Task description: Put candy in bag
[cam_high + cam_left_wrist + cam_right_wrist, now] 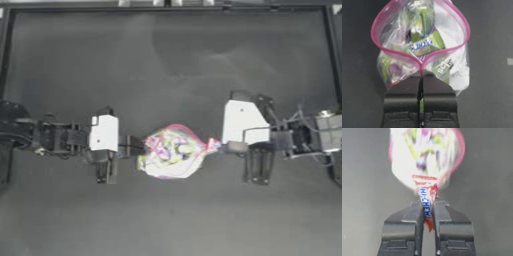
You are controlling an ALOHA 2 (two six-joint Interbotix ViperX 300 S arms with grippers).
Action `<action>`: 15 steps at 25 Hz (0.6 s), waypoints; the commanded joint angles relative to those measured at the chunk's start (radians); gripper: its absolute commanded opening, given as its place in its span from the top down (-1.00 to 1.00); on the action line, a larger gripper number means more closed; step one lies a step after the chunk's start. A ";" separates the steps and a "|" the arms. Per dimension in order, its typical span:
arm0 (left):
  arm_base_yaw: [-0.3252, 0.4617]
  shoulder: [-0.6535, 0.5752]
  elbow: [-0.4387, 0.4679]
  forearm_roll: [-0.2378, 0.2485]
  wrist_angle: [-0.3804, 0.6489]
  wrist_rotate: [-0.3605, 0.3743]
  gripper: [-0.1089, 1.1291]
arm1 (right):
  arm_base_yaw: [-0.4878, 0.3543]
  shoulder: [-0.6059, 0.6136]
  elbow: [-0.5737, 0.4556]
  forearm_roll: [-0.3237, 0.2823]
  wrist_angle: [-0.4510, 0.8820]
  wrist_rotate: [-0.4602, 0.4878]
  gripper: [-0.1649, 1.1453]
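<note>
Overhead: your left gripper [133, 148] reaches in from nine o'clock and meets the bag [171, 152] at its nine o'clock edge, near the centre of the dark table [167, 65]. Your right gripper [224, 145] comes in from three o'clock and sits at the bag's three o'clock edge.

Left wrist view: your left gripper [421, 82] has its jaws pressed together on the bag's pink-red strip [421, 65], pinching both lips where they meet. Beyond the pinch the mouth of the bag [452, 75] spreads into a wide loop, with green, yellow and pink wrapped sweets [423, 45] visible inside.

Right wrist view: your right gripper [428, 208] is clamped on the candy [426, 203], a red-and-white wrapper with blue lettering held upright between the jaws. Its free end points toward the bag [425, 158], which lies just beyond and appears blurred; you cannot tell from here whether the candy's tip has crossed the strip.
</note>
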 commanded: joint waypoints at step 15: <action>0.002 -0.006 -0.025 0.011 -0.005 0.002 0.79 | -0.037 0.250 -0.137 -0.048 -0.193 -0.002 0.09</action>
